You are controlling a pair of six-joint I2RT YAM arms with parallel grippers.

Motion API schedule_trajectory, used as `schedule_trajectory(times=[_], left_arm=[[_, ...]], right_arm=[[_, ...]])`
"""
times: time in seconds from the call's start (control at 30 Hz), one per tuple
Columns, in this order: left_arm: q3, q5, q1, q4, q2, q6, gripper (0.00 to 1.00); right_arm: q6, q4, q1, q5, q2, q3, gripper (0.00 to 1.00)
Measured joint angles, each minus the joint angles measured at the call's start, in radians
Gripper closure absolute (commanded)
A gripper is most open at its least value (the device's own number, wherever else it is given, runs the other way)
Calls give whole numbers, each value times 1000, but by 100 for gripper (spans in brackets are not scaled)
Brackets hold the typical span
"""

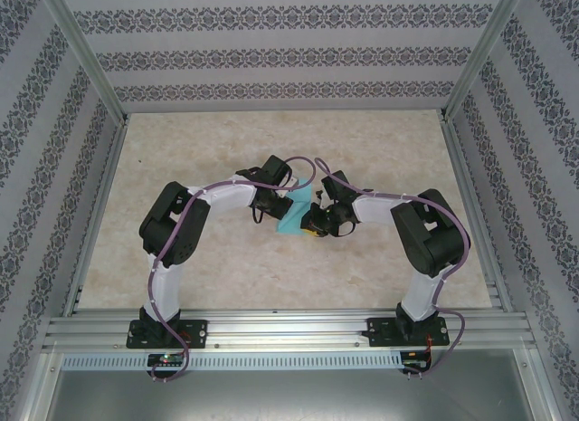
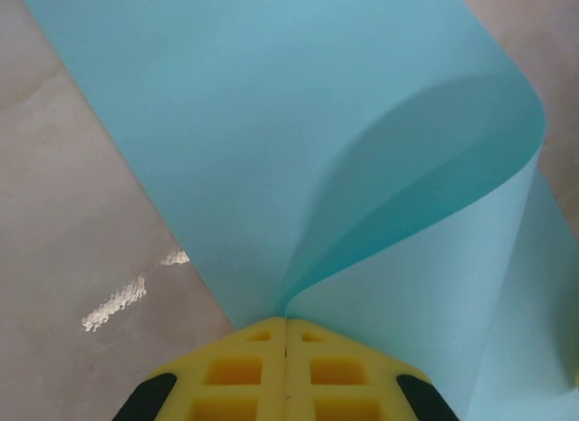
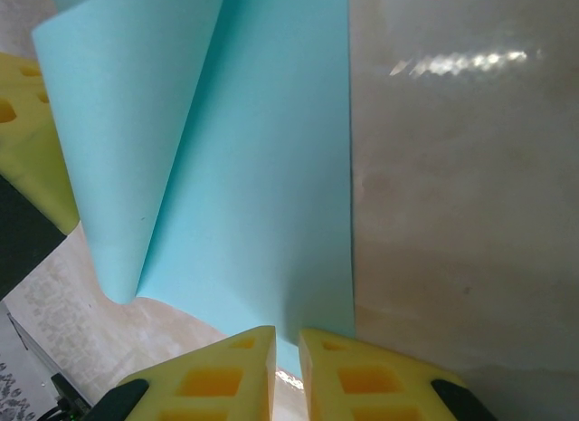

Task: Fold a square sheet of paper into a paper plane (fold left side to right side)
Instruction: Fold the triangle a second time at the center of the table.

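The square sheet of paper (image 1: 291,218) is light teal-blue and lies at the table's centre between both wrists. In the left wrist view one side of the paper (image 2: 271,122) is lifted and curls over in a loop. My left gripper (image 2: 287,321) is shut on the paper's edge, and the sheet comes out at its yellow fingertips. From above, the left gripper (image 1: 276,209) sits at the sheet's left. My right gripper (image 3: 287,335) stands at the near edge of the flat part of the paper (image 3: 262,213), its jaws a narrow gap apart with nothing clamped. From above, the right gripper (image 1: 313,224) is at the sheet's right.
The beige marbled table (image 1: 362,149) has patterned walls on three sides and a metal rail (image 1: 289,330) along the near edge. A yellow finger of the left gripper (image 3: 27,140) shows at the left of the right wrist view, behind the curl.
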Motion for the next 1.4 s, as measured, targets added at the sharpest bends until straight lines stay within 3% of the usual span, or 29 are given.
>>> schedule_trajectory(times=[1.4], left_arm=[[-1, 1, 12, 0, -18, 0, 100]], right_arm=[[-7, -5, 0, 1, 0, 2, 83]])
